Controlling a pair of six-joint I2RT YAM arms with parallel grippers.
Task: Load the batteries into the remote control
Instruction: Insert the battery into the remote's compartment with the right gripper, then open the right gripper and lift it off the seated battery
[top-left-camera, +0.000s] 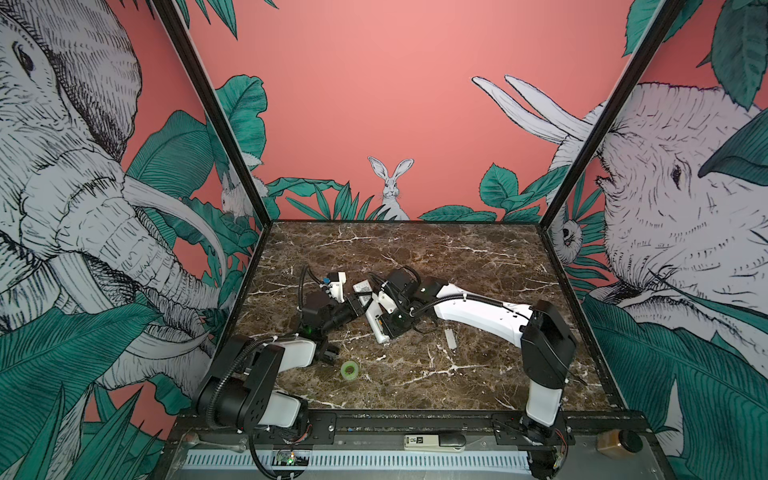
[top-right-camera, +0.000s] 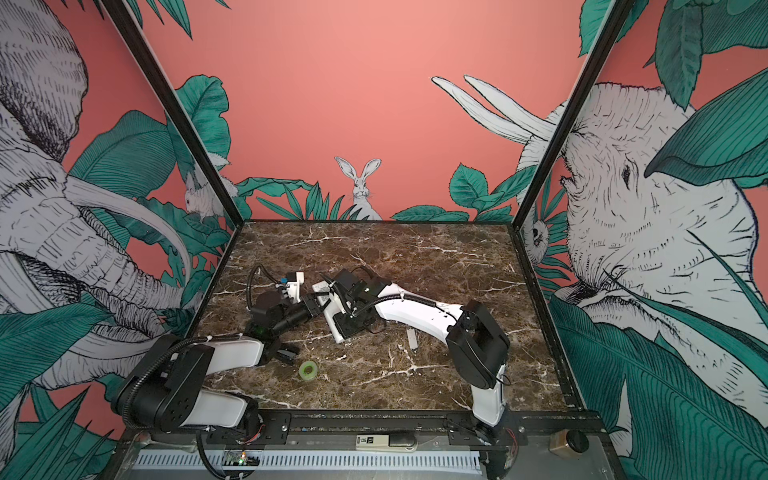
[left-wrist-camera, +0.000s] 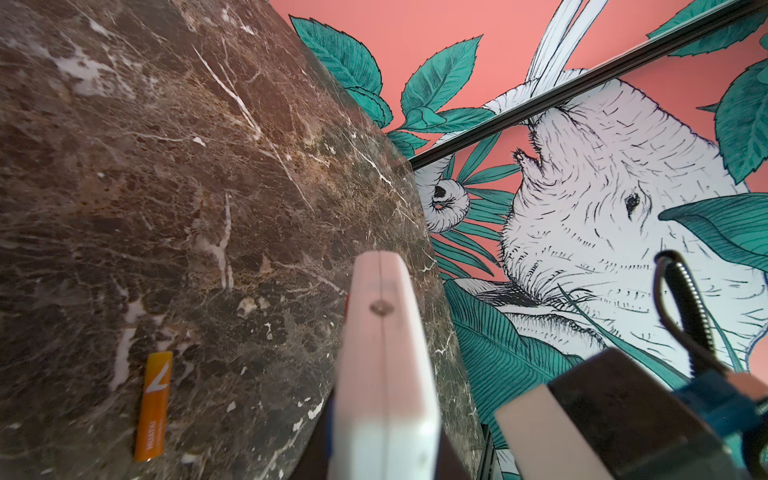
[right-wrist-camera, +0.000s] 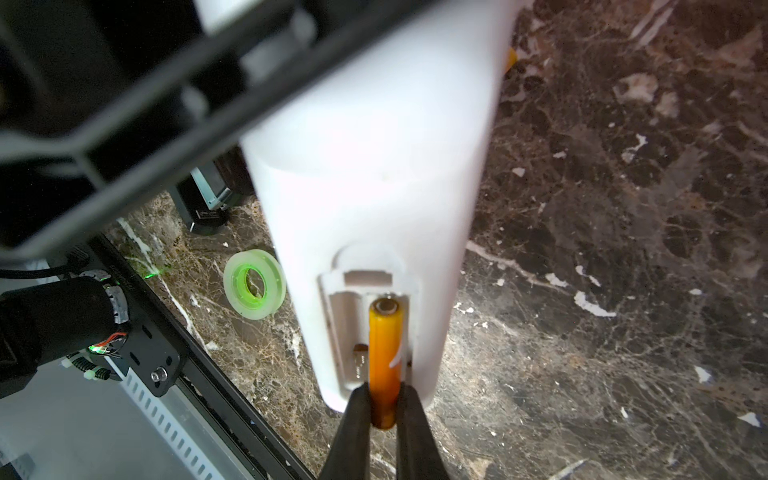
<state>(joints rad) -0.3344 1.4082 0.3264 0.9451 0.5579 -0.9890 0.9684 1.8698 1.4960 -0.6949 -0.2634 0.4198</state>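
In both top views the remote (top-left-camera: 379, 332) slants across the surface (top-left-camera: 457, 257), both arms on it. Left wrist view: the left end effector (left-wrist-camera: 386, 465) clamps the remote; one battery (left-wrist-camera: 153, 407) lies loose on the surface. Right wrist view: the right end effector (right-wrist-camera: 384, 411) pinches the other battery (right-wrist-camera: 384, 349) in the bay (near end seems raised); released early, it may spring out.

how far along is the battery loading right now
Done: the battery bay stands open, and the left gripper clamps the remote control. In hand: the right gripper holds one orange battery in one slot, an end sticking out past the bay's edge. Left: the other slot is empty, and the second battery lies on the marble table.
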